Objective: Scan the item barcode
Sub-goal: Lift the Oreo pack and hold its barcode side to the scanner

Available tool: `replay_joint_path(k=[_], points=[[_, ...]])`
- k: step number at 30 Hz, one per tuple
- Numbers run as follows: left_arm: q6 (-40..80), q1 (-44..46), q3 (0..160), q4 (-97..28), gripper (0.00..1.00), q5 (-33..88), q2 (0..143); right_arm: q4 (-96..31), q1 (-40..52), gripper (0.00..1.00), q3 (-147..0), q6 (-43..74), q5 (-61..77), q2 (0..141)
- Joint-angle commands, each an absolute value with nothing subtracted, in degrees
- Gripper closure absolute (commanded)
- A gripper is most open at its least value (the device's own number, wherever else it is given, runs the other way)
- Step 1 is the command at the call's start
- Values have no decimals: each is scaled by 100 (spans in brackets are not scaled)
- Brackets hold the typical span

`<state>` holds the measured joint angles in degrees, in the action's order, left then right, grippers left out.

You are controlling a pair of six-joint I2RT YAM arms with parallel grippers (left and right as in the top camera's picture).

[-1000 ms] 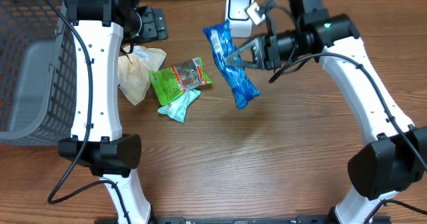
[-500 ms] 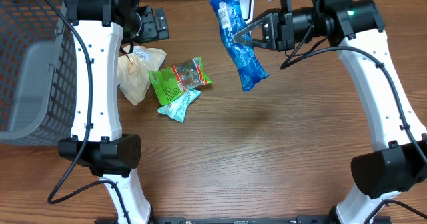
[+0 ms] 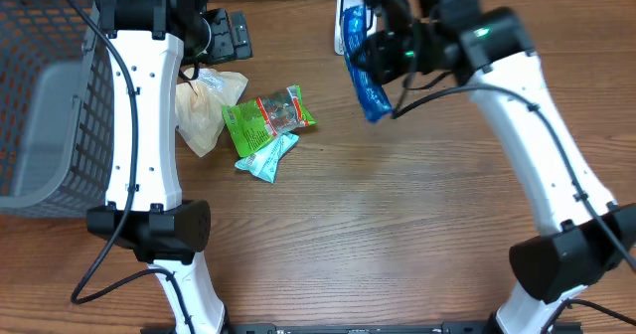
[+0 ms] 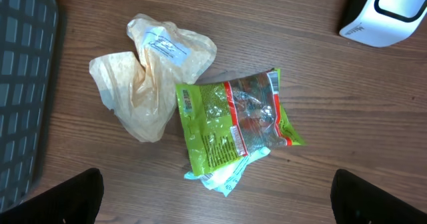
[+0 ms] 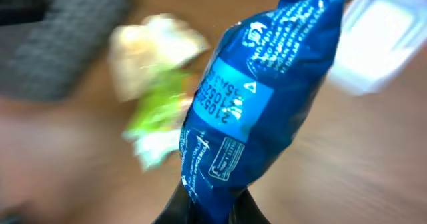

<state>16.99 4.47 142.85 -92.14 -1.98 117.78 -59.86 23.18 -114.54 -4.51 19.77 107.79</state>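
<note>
Your right claw (image 5: 208,211) is clamped on the middle of the blue packet (image 5: 253,111), held up at the overhead frame's top centre, just beside the white scanner (image 3: 341,21). Your left claw (image 4: 213,201) stands wide and empty over the green packet (image 4: 233,124) and tan bag (image 4: 143,84), left of centre.

A crinkled blue packet (image 5: 253,104) with white print and a paler label panel juts from the right end effector (image 5: 207,209), pinched by its middle. Its far end reaches beside the white scanner (image 5: 380,44).
</note>
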Motion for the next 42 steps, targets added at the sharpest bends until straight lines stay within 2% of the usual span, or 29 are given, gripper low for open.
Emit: replay_joint_path(k=[1,9,25,31,42], points=[[1673,451,14250,-9207,0,-189,11690,-5454,2816,96,-11631,-832,-1225,10991],[1673,451,14250,-9207,0,-189,11690,-4152,2985,96,-11631,-2556,-2526,11970],[1673,451,14250,-9207,0,-189,11690,-1404,2875,96,-11627,-5929,-3688,13832],[1673,451,14250,-9207,0,-189,11690,-1162,2783,96,-11627,-6488,-3682,13837],[1673,451,14250,-9207,0,-189,11690,-1166,2735,96,-11627,-6469,-3682,13834]])
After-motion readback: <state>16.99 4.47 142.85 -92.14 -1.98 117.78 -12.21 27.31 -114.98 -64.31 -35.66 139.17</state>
